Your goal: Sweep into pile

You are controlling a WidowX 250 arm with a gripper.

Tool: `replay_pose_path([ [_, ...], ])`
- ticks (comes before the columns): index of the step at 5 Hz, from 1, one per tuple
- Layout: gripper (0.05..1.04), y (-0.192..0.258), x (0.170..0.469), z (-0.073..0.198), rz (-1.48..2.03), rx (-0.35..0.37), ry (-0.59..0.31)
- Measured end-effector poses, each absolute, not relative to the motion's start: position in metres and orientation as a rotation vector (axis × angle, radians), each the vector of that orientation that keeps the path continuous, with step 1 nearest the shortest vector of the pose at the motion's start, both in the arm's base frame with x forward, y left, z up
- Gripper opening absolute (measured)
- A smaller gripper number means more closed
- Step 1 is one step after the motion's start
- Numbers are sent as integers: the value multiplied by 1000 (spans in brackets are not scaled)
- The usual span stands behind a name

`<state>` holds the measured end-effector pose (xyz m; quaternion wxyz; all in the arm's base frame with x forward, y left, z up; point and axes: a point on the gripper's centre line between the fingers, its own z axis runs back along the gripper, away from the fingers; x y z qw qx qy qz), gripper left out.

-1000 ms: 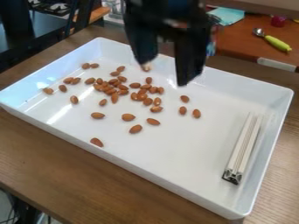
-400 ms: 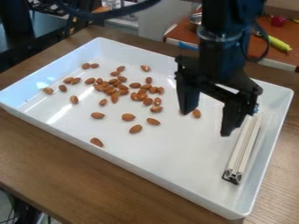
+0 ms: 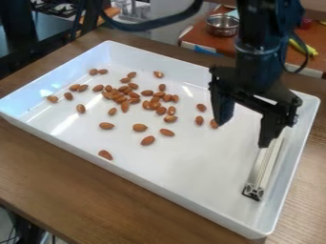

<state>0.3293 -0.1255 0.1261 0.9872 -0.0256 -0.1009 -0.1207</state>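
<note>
Brown oval almonds strewn inside a large white rectangular tray on a brown wooden table, thickest in a loose cluster towards the far left. A few strays nearer the middle, another close to the near wall, no single pile formed.

At the right, inside the tray, a long, narrow pale bar with a dark patterned end, lying roughly along the right wall; by judgement, the likely sweeping tool. Over the tray's right side, the black two-finger gripper, pointing down, claw spread apart and holding nothing. Nearer finger in line with the bar's far part; perhaps just above it, contact hard to tell from this slant.

Main risk: coming down off-centre, with a finger landing on top of the bar and pinning or tilting it. Too little room beside the right wall: a finger caught on it, or the bar pushed against it. A grip too close to one end: twisting under the drag of a sweep. Too high or too fast a sweep: almonds slipping beneath or rolling around the ends, strays left behind.
</note>
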Motion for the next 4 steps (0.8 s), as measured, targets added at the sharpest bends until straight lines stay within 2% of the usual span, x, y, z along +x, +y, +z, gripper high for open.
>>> replay_pose_path([
  [4,999,-150,338,111,-113,-80,-203],
])
